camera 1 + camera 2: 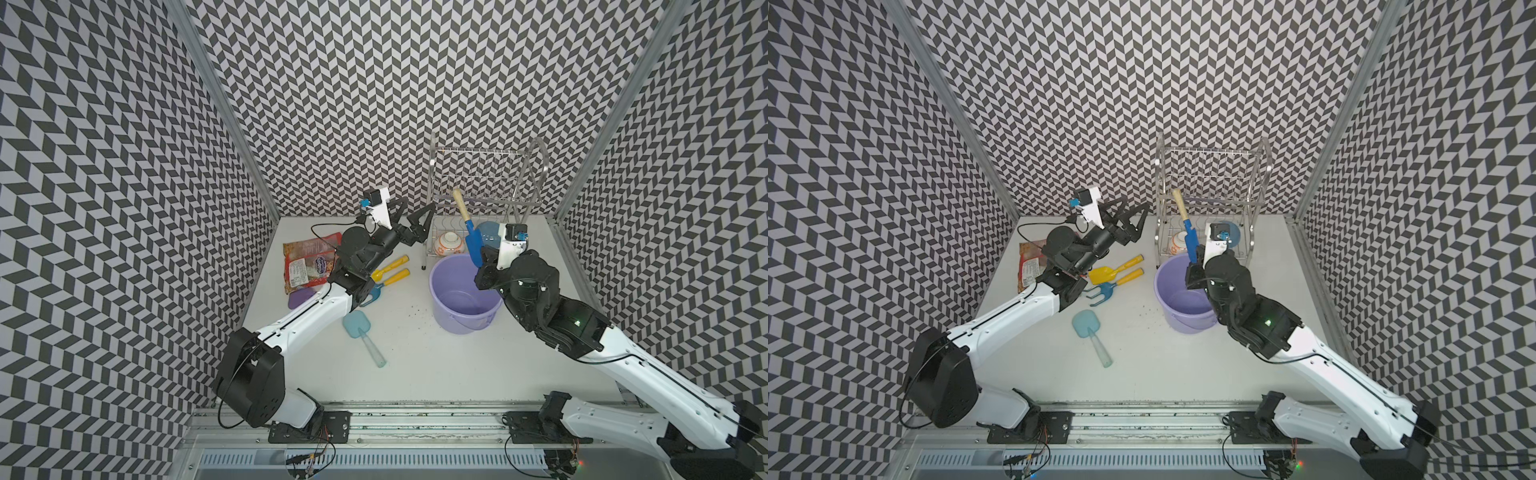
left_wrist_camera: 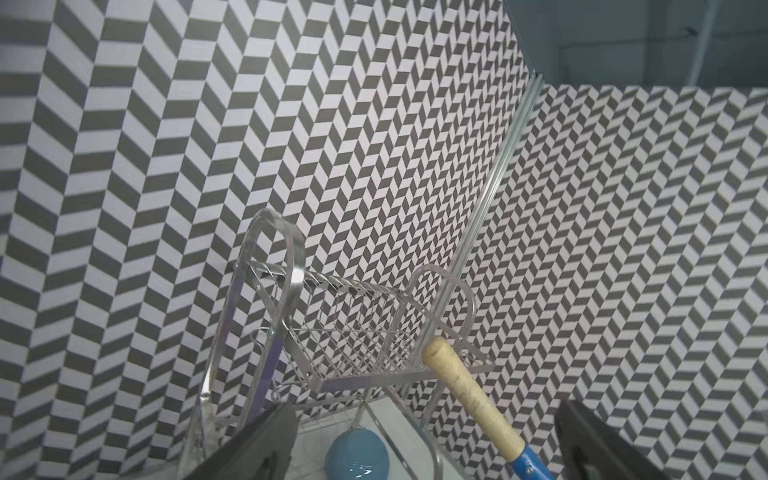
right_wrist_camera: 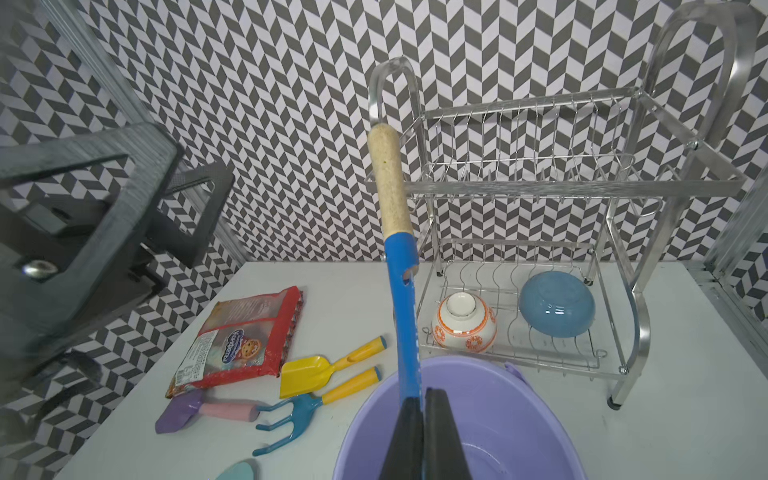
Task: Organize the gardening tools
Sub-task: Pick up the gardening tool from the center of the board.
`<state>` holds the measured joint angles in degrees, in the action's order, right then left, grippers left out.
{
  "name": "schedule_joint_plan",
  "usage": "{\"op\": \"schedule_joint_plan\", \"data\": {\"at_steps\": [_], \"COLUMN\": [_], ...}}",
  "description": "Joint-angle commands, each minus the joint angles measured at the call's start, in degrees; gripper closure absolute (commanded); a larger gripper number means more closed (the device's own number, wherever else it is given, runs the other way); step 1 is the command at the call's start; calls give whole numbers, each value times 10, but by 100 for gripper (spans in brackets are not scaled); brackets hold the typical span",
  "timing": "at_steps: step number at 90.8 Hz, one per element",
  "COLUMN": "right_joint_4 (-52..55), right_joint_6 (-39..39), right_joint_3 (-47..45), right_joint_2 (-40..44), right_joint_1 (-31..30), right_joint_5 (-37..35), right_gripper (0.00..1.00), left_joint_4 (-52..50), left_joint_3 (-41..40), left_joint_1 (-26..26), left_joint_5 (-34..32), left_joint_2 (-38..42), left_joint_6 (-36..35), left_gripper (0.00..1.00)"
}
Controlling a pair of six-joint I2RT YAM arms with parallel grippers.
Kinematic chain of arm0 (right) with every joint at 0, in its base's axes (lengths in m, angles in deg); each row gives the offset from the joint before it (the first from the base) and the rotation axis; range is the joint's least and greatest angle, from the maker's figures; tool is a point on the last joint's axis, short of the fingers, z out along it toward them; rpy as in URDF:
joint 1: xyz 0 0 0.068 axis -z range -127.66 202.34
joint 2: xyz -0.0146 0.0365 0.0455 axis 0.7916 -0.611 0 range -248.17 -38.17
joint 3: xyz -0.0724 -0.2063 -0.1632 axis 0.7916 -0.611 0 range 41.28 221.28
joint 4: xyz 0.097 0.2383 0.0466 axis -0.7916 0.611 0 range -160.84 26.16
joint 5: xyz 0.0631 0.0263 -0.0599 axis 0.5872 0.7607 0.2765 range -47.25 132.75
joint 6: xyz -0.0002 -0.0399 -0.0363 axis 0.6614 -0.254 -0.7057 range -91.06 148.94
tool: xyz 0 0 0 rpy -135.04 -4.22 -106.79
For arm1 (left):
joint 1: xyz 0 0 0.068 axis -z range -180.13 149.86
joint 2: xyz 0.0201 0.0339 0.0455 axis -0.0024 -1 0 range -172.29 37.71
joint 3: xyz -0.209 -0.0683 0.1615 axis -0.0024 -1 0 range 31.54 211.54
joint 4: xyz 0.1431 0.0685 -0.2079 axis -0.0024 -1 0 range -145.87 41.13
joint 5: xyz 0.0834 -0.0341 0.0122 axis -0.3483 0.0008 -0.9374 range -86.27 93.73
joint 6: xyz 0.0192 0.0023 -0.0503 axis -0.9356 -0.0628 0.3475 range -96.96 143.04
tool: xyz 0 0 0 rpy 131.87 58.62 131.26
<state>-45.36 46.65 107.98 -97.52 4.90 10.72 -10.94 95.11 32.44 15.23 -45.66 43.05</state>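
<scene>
My right gripper [image 3: 424, 399] is shut on the blade of the dark blue trowel [image 3: 401, 299], held upright over the lavender bucket [image 3: 361, 415] with its wooden handle [image 1: 460, 203] pointing up. My left gripper [image 1: 413, 214] hangs open and empty to the left of that handle, above the table's back. The yellow scoop [image 1: 388, 266] and the yellow-handled blue fork [image 1: 372, 293] lie side by side on the table, half under the left arm. The purple scoop [image 3: 178, 413] lies beside them. The light blue spade [image 1: 357, 326] lies nearer the front.
A red snack bag [image 1: 305, 266] lies at the back left. A steel dish rack [image 1: 486, 183] stands behind the bucket, with a blue bowl [image 3: 557, 307] and a white-and-orange bowl [image 3: 463, 322] on its lower shelf. Dark crumbs [image 1: 399, 316] dot the table.
</scene>
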Motion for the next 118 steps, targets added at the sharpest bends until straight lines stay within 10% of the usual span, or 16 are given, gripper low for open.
{"op": "schedule_joint_plan", "data": {"at_steps": [1, 44, 118], "right_joint_4": [108, 246, 347], "right_joint_6": [29, 59, 42], "right_joint_3": [33, 121, 187], "right_joint_2": [5, 12, -15], "right_joint_1": [4, 25, 27], "right_joint_5": [40, 126, 223], "right_gripper": [100, 100, 100], "left_joint_4": [-31, -7, -119], "left_joint_3": [-10, -10, -9], "left_joint_1": [7, 23, 53], "left_joint_5": [42, 188, 154], "left_joint_2": [12, -30, -25], "left_joint_6": [-225, -538, -677], "left_gripper": [0, 0, 6]}}
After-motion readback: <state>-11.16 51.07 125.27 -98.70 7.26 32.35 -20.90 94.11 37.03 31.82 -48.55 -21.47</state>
